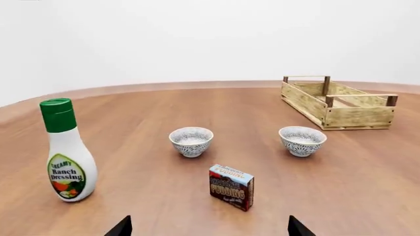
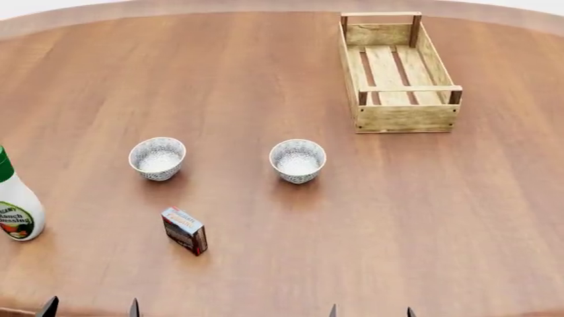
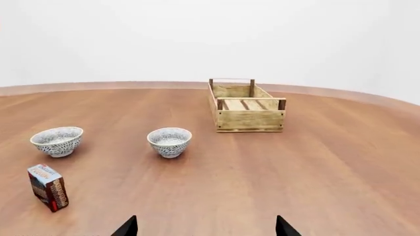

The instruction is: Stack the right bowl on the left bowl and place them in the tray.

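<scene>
So both grippers, left and right, wait wide open and empty at the table's near edge, bowls mid-table, tray far-right; pinching that thin rim off-center could tip the bowl.

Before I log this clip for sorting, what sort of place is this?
Probably a simulated tabletop test scene, not a real kitchen: a bare round wooden table against blank white, with two bowls, a crate and a dressing bottle.
</scene>
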You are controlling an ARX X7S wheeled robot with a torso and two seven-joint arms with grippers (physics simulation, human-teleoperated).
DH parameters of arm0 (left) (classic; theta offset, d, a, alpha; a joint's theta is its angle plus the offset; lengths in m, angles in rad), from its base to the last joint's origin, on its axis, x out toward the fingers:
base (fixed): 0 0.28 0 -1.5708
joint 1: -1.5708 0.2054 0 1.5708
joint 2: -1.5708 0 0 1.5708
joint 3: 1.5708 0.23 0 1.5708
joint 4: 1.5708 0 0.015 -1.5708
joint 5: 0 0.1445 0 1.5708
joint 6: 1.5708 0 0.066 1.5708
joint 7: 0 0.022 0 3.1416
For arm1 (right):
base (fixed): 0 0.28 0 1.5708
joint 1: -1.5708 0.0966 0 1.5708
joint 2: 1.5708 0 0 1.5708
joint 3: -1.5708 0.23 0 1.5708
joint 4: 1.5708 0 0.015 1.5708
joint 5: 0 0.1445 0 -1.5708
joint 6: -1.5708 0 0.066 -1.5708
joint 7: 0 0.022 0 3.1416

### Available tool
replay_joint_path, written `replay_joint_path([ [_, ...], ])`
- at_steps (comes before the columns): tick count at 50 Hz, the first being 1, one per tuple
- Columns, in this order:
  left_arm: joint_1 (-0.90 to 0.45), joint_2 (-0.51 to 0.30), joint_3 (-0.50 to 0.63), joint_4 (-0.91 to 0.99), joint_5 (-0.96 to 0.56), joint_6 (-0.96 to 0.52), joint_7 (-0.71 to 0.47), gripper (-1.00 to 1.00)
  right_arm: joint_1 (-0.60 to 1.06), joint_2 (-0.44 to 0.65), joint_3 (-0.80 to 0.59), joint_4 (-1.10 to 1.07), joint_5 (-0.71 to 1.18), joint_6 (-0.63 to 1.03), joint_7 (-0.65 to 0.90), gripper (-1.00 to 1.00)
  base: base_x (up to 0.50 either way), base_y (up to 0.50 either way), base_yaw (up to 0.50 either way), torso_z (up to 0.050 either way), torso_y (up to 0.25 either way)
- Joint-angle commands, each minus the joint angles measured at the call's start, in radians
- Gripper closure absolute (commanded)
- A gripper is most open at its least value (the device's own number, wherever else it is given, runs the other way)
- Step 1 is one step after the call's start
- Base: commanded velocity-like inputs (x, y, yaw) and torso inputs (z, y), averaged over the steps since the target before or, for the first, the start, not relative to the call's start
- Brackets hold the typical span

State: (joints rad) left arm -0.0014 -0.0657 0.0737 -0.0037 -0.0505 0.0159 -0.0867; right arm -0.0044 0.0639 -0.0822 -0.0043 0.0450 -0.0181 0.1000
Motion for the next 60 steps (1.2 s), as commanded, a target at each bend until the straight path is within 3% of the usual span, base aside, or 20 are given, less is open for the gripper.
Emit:
replay_joint_path([
  [1, -0.001, -0.017, 0.017, -0.002, -0.009, 0.006, -0.023, -1.0, -0.002, 0.016, -0.027, 0.003, 0.017, -0.006, 0.011, -1.0, 0.0, 0.25, 0.0, 0.0, 0.0],
  [19, -0.003, -0.037, 0.03, 0.025, -0.05, -0.034, -0.045, -1.0, 0.002, 0.036, -0.058, -0.016, 0.034, 0.038, 0.033, -1.0, 0.0, 0.01, 0.0, 0.0, 0.0],
  [41, -0.223, -0.11, 0.016, 0.535, -0.203, -0.688, -0.098, -1.0, 0.2, 0.094, -0.029, -0.502, 0.193, 0.675, 0.054, -1.0, 0.0, 0.0, 0.0, 0.0, 0.0],
  [53, -0.326, -0.113, 0.006, 0.675, -0.251, -0.868, -0.137, -1.0, 0.319, 0.101, -0.02, -0.645, 0.235, 0.865, 0.096, -1.0, 0.0, 0.0, 0.0, 0.0, 0.0],
  [60, -0.327, -0.125, 0.013, 0.696, -0.255, -0.876, -0.14, -1.0, 0.346, 0.1, -0.011, -0.695, 0.256, 0.916, 0.112, -1.0, 0.0, 0.0, 0.0, 0.0, 0.0],
])
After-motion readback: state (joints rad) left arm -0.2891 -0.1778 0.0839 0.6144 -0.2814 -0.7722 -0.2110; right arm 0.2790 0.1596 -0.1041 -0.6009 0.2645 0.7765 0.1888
